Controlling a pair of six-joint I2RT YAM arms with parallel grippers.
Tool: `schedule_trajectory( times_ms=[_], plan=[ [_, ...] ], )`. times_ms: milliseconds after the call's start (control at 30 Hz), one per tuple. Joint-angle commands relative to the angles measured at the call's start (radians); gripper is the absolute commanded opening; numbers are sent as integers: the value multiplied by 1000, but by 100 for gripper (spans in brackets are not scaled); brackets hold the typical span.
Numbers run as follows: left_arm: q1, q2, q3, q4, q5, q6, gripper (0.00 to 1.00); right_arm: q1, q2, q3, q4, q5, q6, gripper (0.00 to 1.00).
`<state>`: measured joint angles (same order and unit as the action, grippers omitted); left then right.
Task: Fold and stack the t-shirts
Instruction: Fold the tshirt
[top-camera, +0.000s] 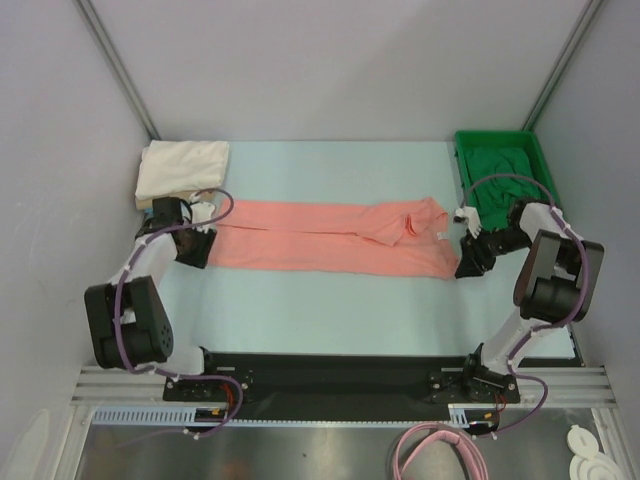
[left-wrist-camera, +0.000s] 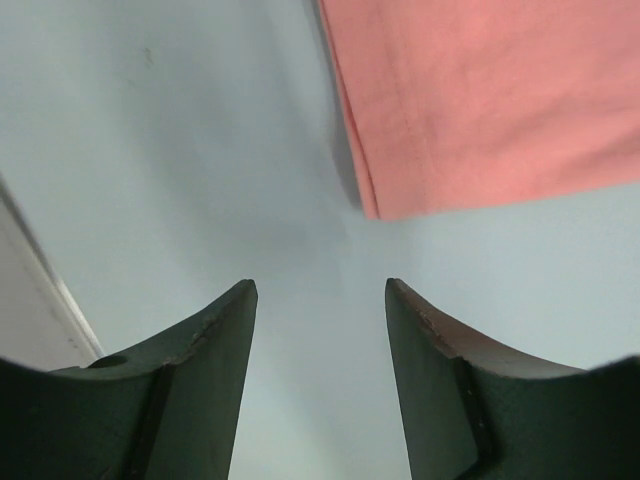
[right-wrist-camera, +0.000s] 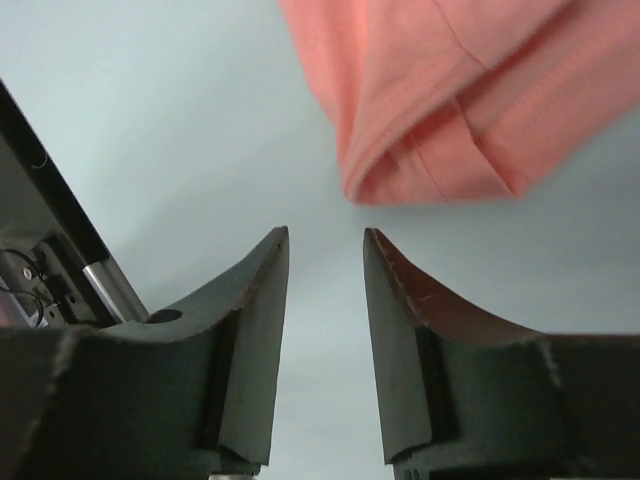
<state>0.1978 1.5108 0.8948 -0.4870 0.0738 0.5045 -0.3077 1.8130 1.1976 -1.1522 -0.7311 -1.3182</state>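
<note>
Arms crouch low at opposite ends of the salmon-pink t-shirt (top-camera: 320, 238), which lies as a long strip across the table (top-camera: 300, 310); left gripper (left-wrist-camera: 320, 288) and right gripper (right-wrist-camera: 326, 235) both stand jaws apart, empty, just clear of the cloth.

Bright, even overhead light, soft shadows; top cam sharp, wrist cams slightly soft.

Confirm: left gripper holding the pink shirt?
No, the left gripper is open over bare table, and the salmon-pink shirt lies clear ahead of it.
</note>
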Motion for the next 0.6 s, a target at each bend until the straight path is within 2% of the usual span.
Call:
schedule_trajectory(
  times_ms=[0, 133, 300, 400, 567],
  plan=[
    [6, -129, 21, -61, 115, -21, 60, -27, -173, -24, 49, -33, 77, 41],
    [-12, -101, 62, -104, 311, -79, 57, 33, -296, -114, 286, -8, 219, 43],
    [-83, -38, 81, -41, 376, -106, 54, 177, -346, -139, 410, 55, 344, 43],
    [-104, -20, 75, 22, 467, -144, 54, 215, -322, -118, 469, 36, 401, 42],
    [-123, 34, 58, 146, 604, -218, 52, 282, -169, -38, 531, 35, 456, 42]
  ],
)
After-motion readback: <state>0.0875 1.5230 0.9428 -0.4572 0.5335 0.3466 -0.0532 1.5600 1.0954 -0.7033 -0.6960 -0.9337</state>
